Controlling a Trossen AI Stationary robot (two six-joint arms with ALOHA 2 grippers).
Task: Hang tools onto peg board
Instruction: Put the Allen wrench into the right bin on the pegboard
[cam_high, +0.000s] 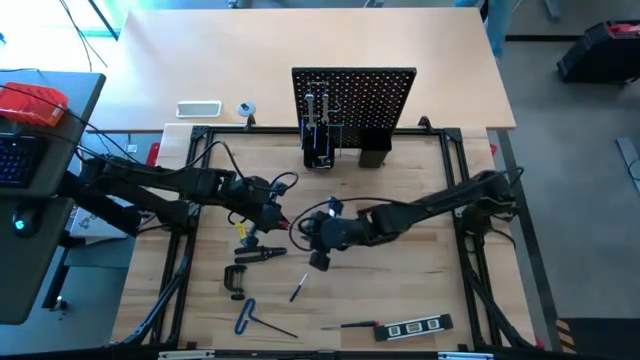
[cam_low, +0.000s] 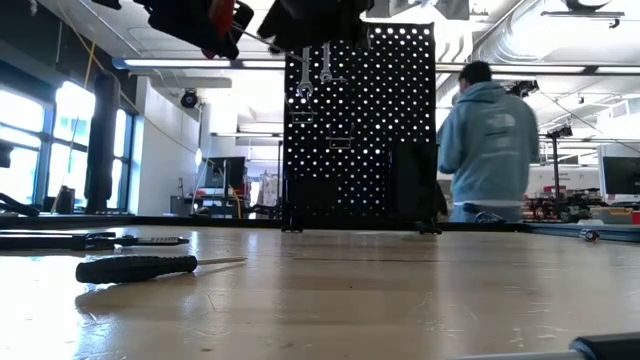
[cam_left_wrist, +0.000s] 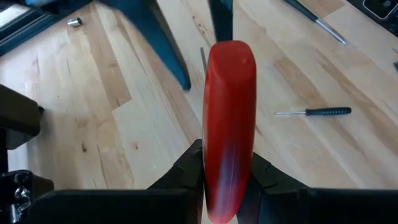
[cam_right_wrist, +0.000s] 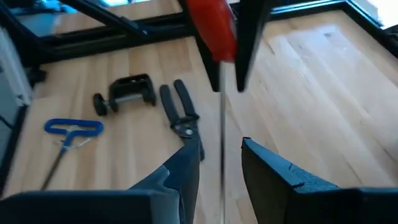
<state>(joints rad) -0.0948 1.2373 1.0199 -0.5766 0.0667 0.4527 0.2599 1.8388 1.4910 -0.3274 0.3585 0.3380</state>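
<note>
The left pincer (cam_left_wrist: 227, 177) is clamped on a red-handled screwdriver (cam_left_wrist: 229, 118), held above the desk (cam_high: 400, 290) mid-workspace — apparently a handover. The right pincer (cam_right_wrist: 221, 165) reaches in opposite, jaws parted around the shaft without closing. Pliers (cam_right_wrist: 181, 115), C-clamp (cam_right_wrist: 127, 93) and hex key (cam_right_wrist: 71, 127) lie below; the peg board (cam_high: 355, 95) stands behind — wrenches already hung.

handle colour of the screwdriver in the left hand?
Red screwdriver handle; clearest in the left wrist view.

Workshop-style lab – exposed ceiling ducts (cam_low: 520, 20), equipment benches (cam_low: 580, 205), large windows (cam_low: 60, 150)
</note>
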